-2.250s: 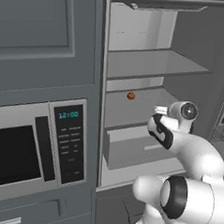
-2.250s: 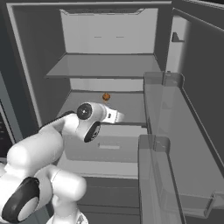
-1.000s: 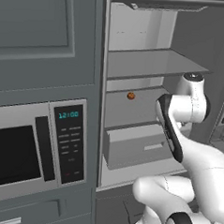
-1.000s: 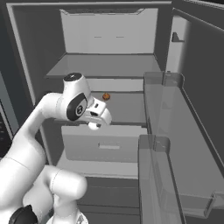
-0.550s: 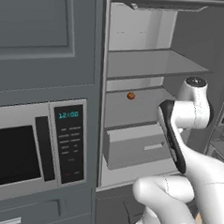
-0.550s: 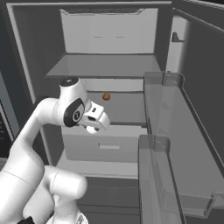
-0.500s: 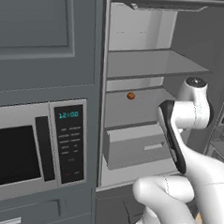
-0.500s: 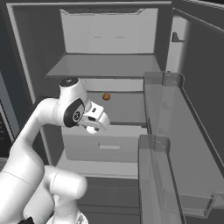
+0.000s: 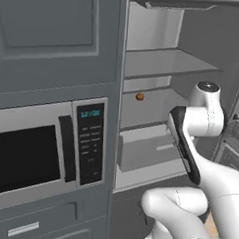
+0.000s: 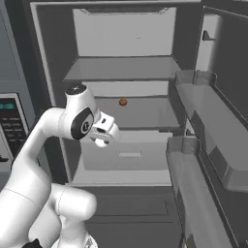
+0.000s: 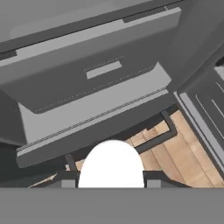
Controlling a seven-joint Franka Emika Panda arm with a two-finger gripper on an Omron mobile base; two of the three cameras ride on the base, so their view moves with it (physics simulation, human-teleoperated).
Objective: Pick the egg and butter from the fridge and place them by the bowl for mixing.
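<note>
**Egg in the grip, in front of the open fridge**

The egg (image 11: 111, 164) is the thing we have in hand: in the hand view a white rounded shape sits at the bottom between the two dark finger tips, and we read it as clamped there. We cannot make it out in the base views, where the white gripper (image 10: 104, 133) hangs in front of the fridge at about drawer height.

Going from the largest down: the fridge (image 10: 58, 38) stands wide open, white-walled, with grey shelves and a light grey drawer (image 10: 128, 152) near its bottom edge. Its door (image 10: 208, 140) swings out to the right, two bins along it. To the left of the fridge sits the microwave (image 9: 39, 151). On the middle shelf, towards the back edge, lies a small reddish-brown ball (image 10: 123, 102), which is not ours to take. We see no butter on the visible shelves, and no bowl.

We judge the egg light, stiff and brittle, with a smooth curved shell that could slip. We would hold it across its middle with only as much squeeze as keeps it from sliding, carry it level and without jerks, and set it down gently where it cannot roll.
</note>
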